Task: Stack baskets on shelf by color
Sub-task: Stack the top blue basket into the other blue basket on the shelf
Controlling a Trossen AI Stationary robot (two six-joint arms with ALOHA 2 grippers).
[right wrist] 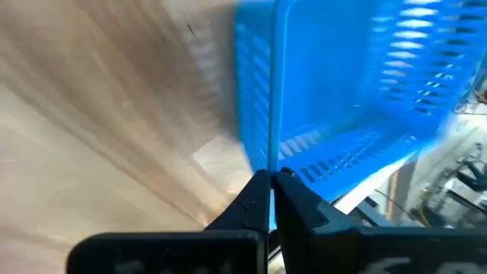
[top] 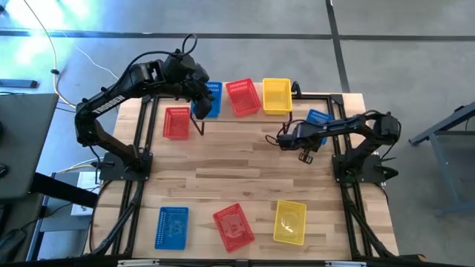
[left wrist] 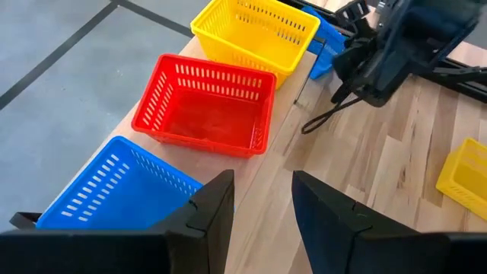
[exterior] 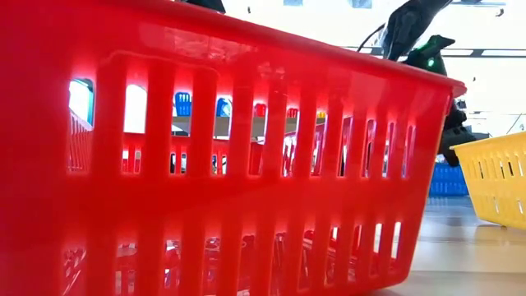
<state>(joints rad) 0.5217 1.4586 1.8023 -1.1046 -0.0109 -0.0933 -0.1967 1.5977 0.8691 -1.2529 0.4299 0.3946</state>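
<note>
The shelf (top: 245, 111) stands along the table's far edge and carries a blue basket (top: 211, 99), a red one (top: 243, 96) and a yellow one (top: 277, 95) side by side. My left gripper (left wrist: 262, 205) hovers open over the shelf's near edge, next to the blue basket (left wrist: 114, 190). Another red basket (top: 177, 122) sits on the table left of the shelf. My right gripper (right wrist: 272, 179) is shut on a second blue basket (top: 319, 116) right of the shelf. Three more baskets lie near the front edge: blue (top: 171, 226), red (top: 234, 226), yellow (top: 289, 221). My right gripper pinches the blue basket's rim (right wrist: 268, 152) between its two fingertips, one finger inside the basket and one outside. The basket stands tilted ahead of the fingers. Whether it is clear of the table I cannot tell.
The middle of the tabletop (top: 237, 170) is bare wood between the shelf and the front row. In the low view the near red basket (exterior: 246, 164) fills most of the picture, with the yellow one (exterior: 493, 185) at its right. Both arm bases stand at the table's sides.
</note>
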